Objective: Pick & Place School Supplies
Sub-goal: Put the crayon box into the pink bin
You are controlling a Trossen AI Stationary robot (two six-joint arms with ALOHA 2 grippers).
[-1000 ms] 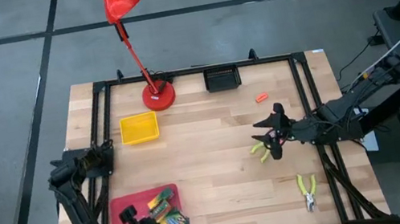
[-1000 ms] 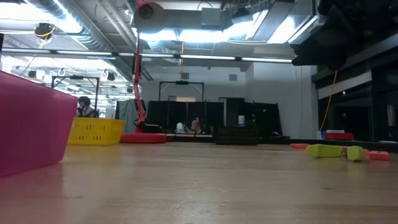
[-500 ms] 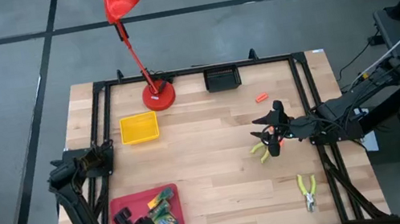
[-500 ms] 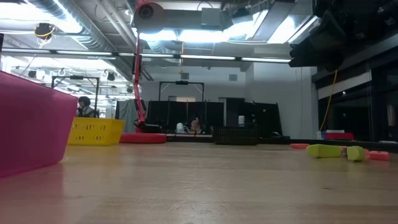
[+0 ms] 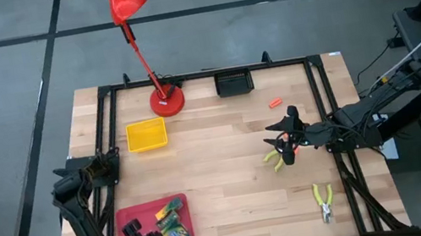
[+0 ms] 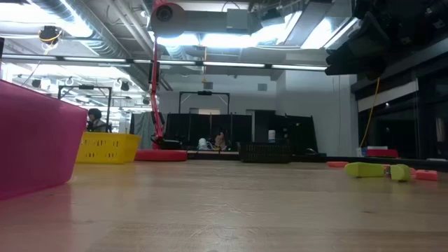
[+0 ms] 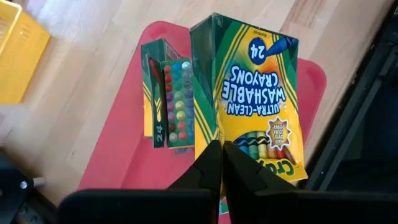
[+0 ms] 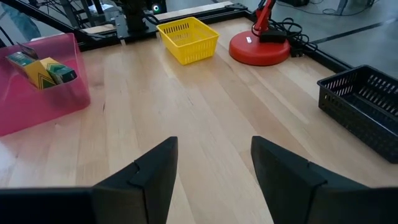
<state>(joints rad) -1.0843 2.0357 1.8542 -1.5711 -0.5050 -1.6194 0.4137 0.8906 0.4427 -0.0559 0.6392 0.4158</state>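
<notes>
Green-and-yellow crayon box, directly beyond your left claw, over the red tray.
Left claw clenched, fingertips together, apparently pinching the box's edge; lower it beside the smaller box before letting go. Right claw released, hovering over the yellow-green tool on the counter.

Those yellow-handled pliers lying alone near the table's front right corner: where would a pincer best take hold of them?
Probably from straight above, closing across both handles just behind the pivot. The pliers lie flat on the wooden table with bare wood all round, handles pointing away from the front edge. The right pincer, open, is nearest.
</notes>
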